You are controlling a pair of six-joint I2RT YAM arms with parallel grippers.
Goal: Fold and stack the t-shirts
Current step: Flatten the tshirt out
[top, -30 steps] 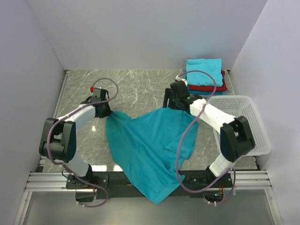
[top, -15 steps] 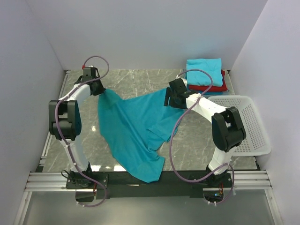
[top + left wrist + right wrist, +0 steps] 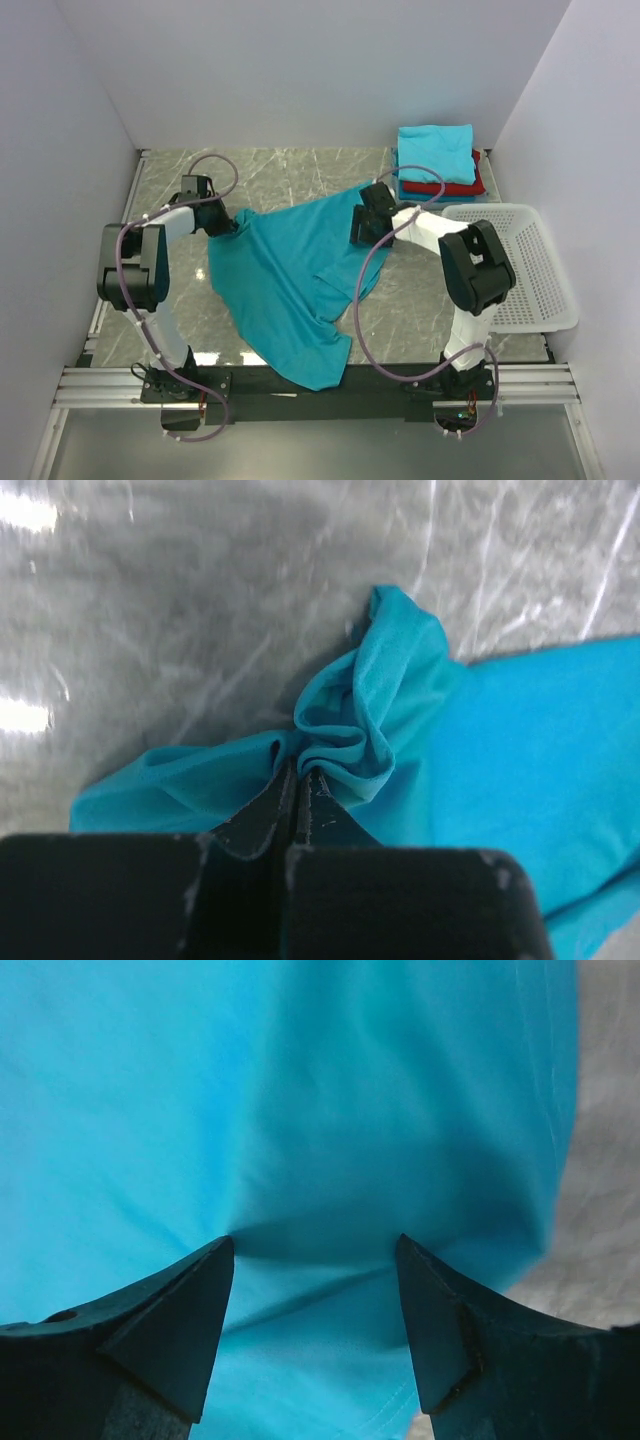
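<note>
- In the middle of the marble table [image 3: 290, 175], a teal t-shirt [image 3: 285, 285] lies spread and rumpled. Its near corner reaches the table's near edge between the arm bases.
- At the shirt's far-left corner, the left gripper [image 3: 297, 780] has its fingers pressed together on a bunched fold of the cloth.
- At the shirt's far-right edge, the right gripper [image 3: 315, 1250] has its jaws wide apart over the cloth, which creases between the tips. Nothing is clamped.
- In the far-right corner sits a stack of folded t-shirts [image 3: 437, 150]: turquoise on top, red beneath, blue lowest.
- Just nearer than the stack, a white lattice basket [image 3: 540, 290] stands apart from the spread shirt. The right arm's elbow overlaps its left rim.
- A purple cable [image 3: 357, 300] hangs from the right arm along the shirt's right edge.
</note>
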